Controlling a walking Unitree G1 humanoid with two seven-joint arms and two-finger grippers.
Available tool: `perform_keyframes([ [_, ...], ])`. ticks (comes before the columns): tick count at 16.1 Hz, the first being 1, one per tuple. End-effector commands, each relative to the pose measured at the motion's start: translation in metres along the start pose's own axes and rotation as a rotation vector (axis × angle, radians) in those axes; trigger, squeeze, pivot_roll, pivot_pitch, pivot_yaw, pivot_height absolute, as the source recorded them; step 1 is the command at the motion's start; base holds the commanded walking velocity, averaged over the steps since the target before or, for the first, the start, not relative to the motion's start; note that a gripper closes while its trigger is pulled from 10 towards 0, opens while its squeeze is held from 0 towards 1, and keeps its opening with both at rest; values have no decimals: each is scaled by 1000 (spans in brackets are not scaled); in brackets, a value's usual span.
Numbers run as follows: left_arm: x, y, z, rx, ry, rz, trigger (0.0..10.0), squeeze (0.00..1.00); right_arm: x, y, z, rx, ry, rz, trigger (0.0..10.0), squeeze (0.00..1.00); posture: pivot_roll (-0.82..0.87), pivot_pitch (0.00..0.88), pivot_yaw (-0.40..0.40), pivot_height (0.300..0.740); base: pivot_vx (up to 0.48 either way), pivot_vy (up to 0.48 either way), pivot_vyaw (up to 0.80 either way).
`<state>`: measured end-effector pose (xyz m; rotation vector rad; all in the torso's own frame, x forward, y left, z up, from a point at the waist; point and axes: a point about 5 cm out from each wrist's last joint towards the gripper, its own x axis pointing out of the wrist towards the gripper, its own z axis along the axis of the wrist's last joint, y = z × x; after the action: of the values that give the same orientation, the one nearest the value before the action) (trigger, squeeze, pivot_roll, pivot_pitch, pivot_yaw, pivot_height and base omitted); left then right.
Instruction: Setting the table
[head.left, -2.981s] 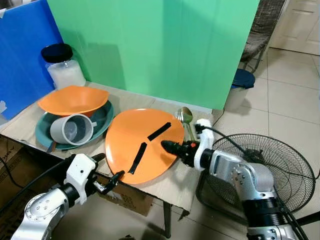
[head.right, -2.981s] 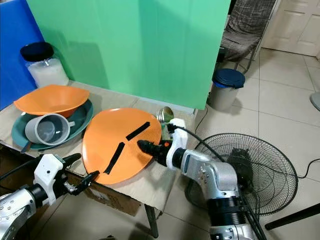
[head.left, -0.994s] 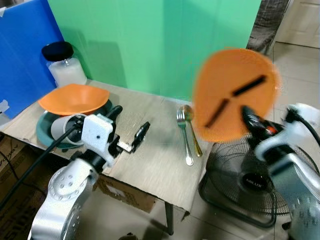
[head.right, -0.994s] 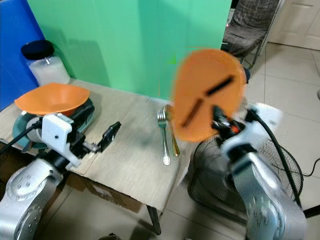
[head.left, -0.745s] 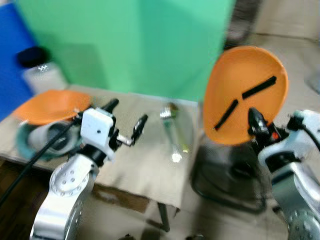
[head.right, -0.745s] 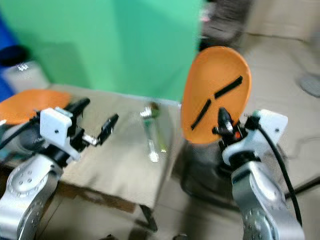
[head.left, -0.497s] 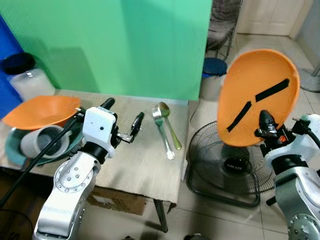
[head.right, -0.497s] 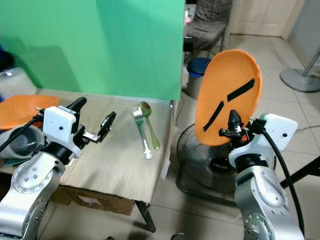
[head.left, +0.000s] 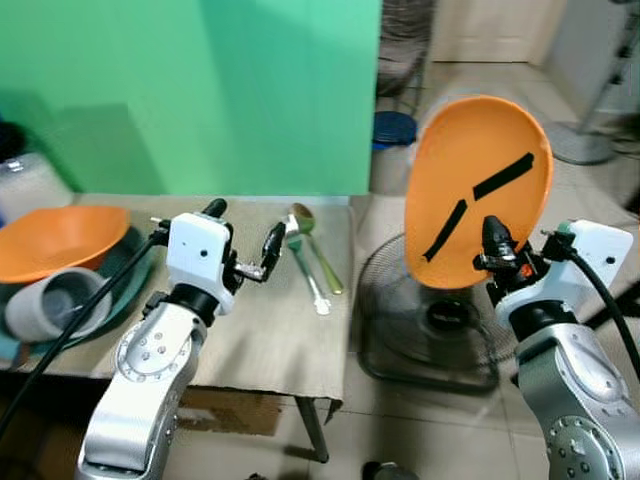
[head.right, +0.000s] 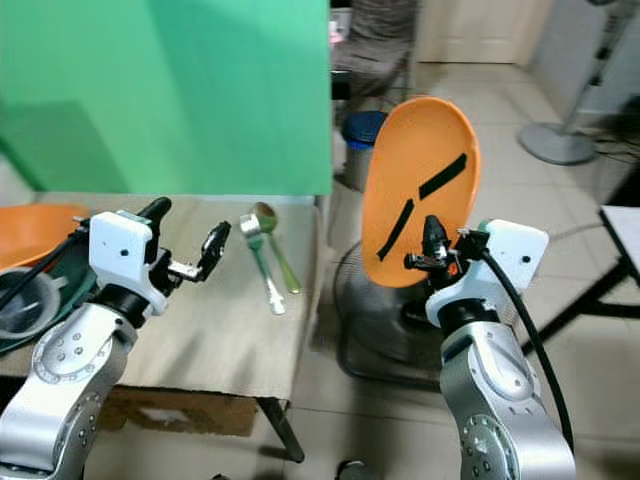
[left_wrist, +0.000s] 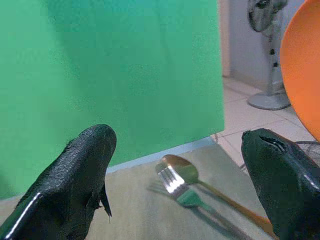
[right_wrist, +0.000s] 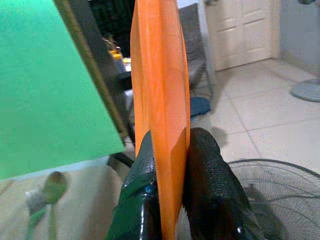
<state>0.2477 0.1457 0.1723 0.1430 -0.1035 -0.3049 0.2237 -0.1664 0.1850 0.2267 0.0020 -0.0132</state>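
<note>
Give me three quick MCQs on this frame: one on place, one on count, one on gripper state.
1. Where is the orange plate?
A. flat on the table
B. held upright beside the table, above the floor fan
C. in the left gripper

2. How many black strips are on the plate?
A. one
B. two
C. four

3. What state is the left gripper in?
A. open and empty
B. shut on the fork
C. shut on the cup

Key: 1 B, the right gripper pinches its rim over the fan. 2 B, two strips show on its face. 3 A, the left wrist view shows its fingers spread apart with the fork lying beyond them.
</note>
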Motion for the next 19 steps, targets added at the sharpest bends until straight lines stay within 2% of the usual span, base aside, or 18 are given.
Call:
perform_keyframes([
  [1, 1, 5, 0, 11, 12, 6, 10000, 0, 4, 7, 8, -13, -54, 26, 10000, 0, 100, 0, 40, 740, 0, 0, -800],
  [8, -5, 11, -1, 39, 46, 38, 10000, 0, 15, 6, -1, -36, -4, 10, 10000, 0, 147, 0, 5, 740, 0, 0, -800],
  [19, 2, 1, 0, 20, 46, -38, 10000, 0, 3, 1, -4, -35, 22, -37, 10000, 0, 91, 0, 61, 740, 0, 0, -800],
])
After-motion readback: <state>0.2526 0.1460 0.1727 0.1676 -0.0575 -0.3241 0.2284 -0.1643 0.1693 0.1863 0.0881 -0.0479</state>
